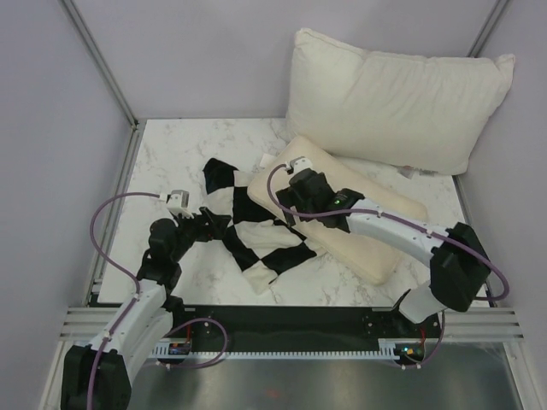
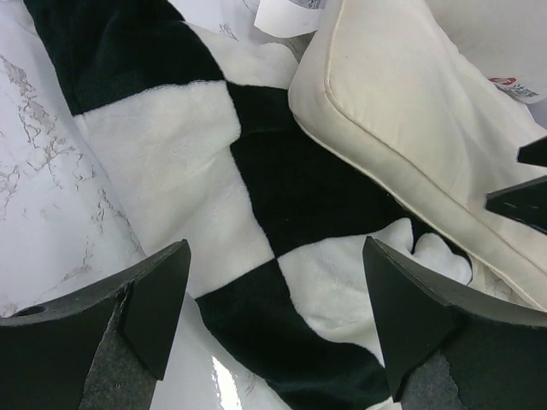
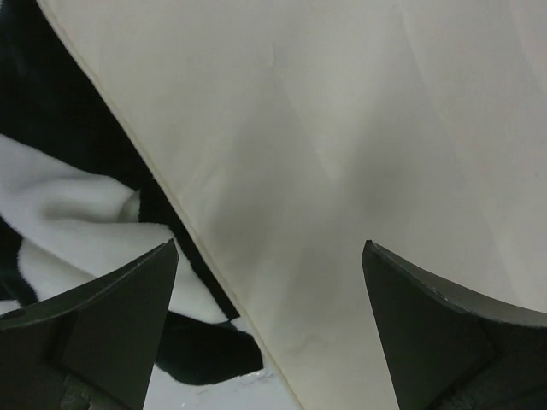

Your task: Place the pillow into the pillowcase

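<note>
The flat cream pillow [image 1: 376, 224] lies slantwise on the marble table, its near-left edge resting on the crumpled black-and-white checkered pillowcase [image 1: 256, 235]. My left gripper [image 1: 208, 222] is open, low over the pillowcase's left side; the left wrist view shows checkered fabric [image 2: 256, 196] between the spread jaws and the pillow's seamed edge [image 2: 402, 128] at right. My right gripper [image 1: 291, 205] is open, hovering over the pillow's left end; the right wrist view shows the pillow [image 3: 342, 154] between the jaws and the pillowcase [image 3: 77, 213] at left. Neither holds anything.
A larger puffy white pillow [image 1: 397, 98] leans against the back wall at the right. Grey walls with metal posts [image 1: 98, 60] close in the marble table [image 1: 171, 154]. A white tag [image 2: 286, 13] shows at the cream pillow's far corner.
</note>
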Controlling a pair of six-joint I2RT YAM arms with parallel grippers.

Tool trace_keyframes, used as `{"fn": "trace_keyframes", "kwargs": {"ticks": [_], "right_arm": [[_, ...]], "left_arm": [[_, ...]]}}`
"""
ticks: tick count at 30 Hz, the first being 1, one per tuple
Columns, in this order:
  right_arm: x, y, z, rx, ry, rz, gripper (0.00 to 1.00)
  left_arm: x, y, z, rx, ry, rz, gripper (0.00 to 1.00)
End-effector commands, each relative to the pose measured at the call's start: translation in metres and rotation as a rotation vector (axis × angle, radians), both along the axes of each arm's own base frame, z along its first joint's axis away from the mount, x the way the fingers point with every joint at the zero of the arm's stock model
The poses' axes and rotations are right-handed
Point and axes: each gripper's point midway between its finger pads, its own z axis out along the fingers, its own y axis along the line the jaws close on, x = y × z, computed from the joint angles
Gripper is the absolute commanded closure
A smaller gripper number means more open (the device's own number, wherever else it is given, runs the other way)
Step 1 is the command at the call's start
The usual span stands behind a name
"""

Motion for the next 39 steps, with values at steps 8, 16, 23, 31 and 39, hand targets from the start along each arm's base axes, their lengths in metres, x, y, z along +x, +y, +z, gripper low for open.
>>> {"fn": "trace_keyframes", "kwargs": {"ticks": [8, 16, 23, 31, 39], "right_arm": [[0.013, -0.029, -0.056, -0.279, -0.011, -0.112, 0.51], [-0.014, -0.077, 0.034, -0.05, -0.209, -0.277, 1.0], [-0.036, -0.179, 0.054, -0.035, -0.345, -0.646, 0.9], [-0.028, -0.118, 0.06, 0.2, -0.178, -0.347, 0.07], [-0.05, 0.01, 0.056, 0.192, -0.128, 0.161, 0.15]], "left_arm": [[0.01, 0.002, 0.02, 0.02, -0.063, 0.016, 0.1], [0.01, 0.005, 0.019, 0.023, -0.055, 0.032, 0.1], [0.009, 0.0, 0.019, 0.022, -0.055, 0.001, 0.1], [0.019, 0.004, 0.007, 0.041, 0.011, 0.037, 0.09], [0.017, 0.021, 0.008, 0.045, 0.008, 0.139, 0.06]]}}
